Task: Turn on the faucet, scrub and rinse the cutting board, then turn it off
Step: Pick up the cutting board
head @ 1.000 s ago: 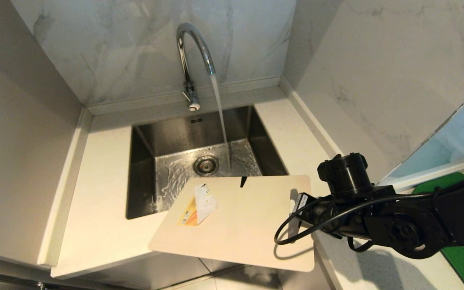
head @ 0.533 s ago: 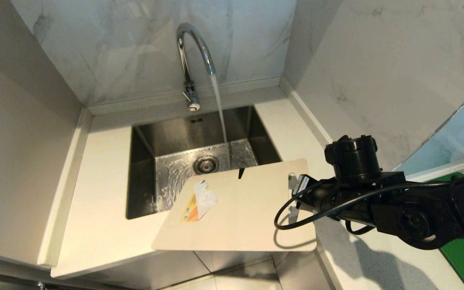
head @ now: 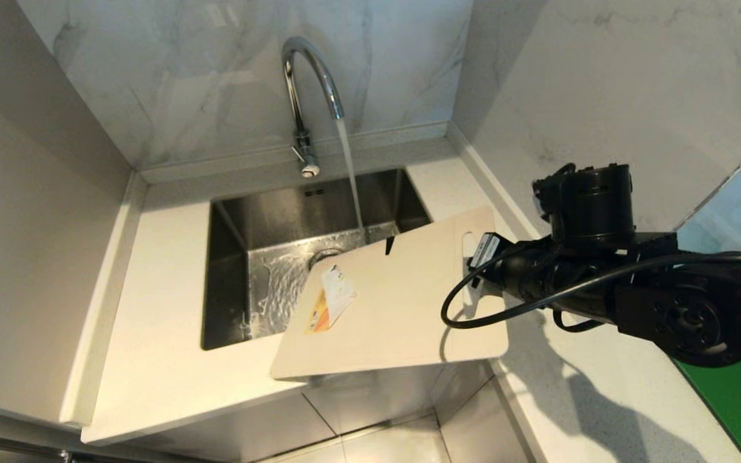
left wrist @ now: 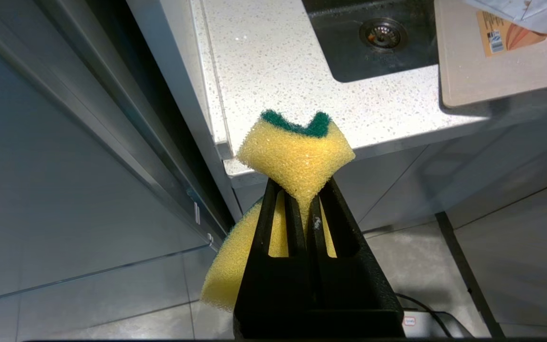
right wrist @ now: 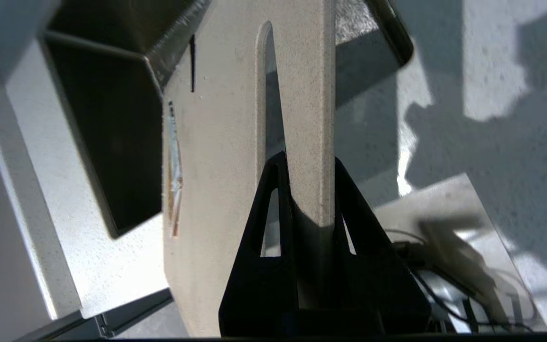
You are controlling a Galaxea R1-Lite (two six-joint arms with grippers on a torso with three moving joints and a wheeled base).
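Left gripper (left wrist: 304, 209) parked low beside the bench front, out of the head view, clamped on a yellow-and-green sponge (left wrist: 296, 159); no change there.

Faucet (head: 309, 90) running, stream falling into the sink (head: 235, 257) just behind the far edge of the cutting board (head: 396, 308).

Board now raised and carried back toward the sink compared with a second ago: far edge higher and tilted up, near edge lifted off the bench (head: 152, 321) front, label side facing up. Far edge close to the stream; touching or not, cannot tell.

Right gripper (right wrist: 310, 166) closed on the board's handle end, one finger through the slot, the other on the outer edge.

Judgement: rinse approach under way; scrubbing with the sponge not yet begun. Thin board in a narrow edge grip, so risk of slipping.
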